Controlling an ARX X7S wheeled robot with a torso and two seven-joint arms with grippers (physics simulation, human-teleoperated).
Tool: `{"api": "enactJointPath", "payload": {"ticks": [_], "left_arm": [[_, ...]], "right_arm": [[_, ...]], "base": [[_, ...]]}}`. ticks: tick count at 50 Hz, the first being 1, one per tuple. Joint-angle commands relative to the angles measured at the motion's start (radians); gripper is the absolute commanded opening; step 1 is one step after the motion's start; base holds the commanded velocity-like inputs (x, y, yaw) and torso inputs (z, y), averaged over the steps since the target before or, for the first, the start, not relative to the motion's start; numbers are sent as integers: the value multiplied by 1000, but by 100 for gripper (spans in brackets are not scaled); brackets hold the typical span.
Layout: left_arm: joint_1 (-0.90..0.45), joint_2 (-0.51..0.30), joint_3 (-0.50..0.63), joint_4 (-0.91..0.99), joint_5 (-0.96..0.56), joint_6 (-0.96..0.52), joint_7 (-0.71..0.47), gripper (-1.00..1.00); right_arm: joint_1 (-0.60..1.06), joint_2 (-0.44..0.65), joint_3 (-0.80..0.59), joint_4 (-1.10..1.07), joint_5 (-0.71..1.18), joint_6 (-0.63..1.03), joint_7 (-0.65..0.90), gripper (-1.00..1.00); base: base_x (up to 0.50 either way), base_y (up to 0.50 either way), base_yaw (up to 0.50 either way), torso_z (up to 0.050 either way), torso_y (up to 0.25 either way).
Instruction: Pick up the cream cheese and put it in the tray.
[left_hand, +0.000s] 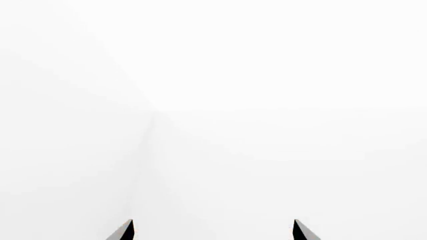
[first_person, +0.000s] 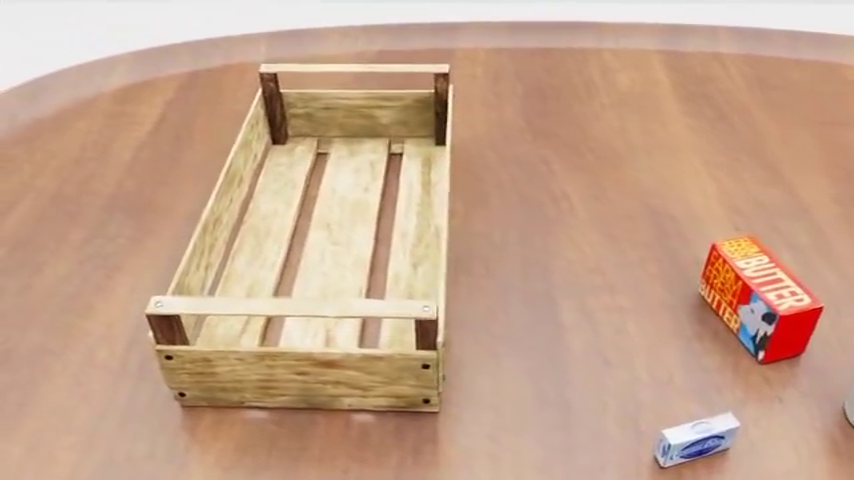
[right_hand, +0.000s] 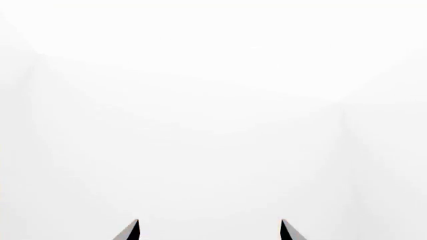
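Note:
The cream cheese (first_person: 698, 440), a small flat white box with a blue oval logo, lies on the wooden table near the front right of the head view. The tray (first_person: 320, 240), a long light wooden slatted crate with dark corner posts, stands left of centre and holds nothing. Neither arm shows in the head view. My left gripper (left_hand: 213, 231) is open with nothing between its fingertips, facing blank white. My right gripper (right_hand: 209, 230) is open too, also facing blank white. Neither wrist view shows the cream cheese or the tray.
A red-orange box lettered BUTTER (first_person: 758, 297) stands at the right, behind the cream cheese. A sliver of another object (first_person: 849, 408) shows at the right edge. The brown wooden table (first_person: 601, 180) has a curved far edge.

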Motion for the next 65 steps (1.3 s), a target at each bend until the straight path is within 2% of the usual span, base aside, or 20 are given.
{"api": "enactJointPath", "payload": {"ticks": [1,47,65], "left_arm": [[-3,-8,8,2,0,-6,-11,100],[-6,-29,31,7,14,-14,-51,100],[-14,-38,44,2,15,-18,-62,100]], "right_arm": [[3,5,-6,-2,2,9,8,100],[10,36,-41,-4,34,17,27,100],[19,50,-58,0,63,22,26,100]], "base": [[156,230,0,0,0],[185,265,0,0,0],[208,49,0,0,0]]}}
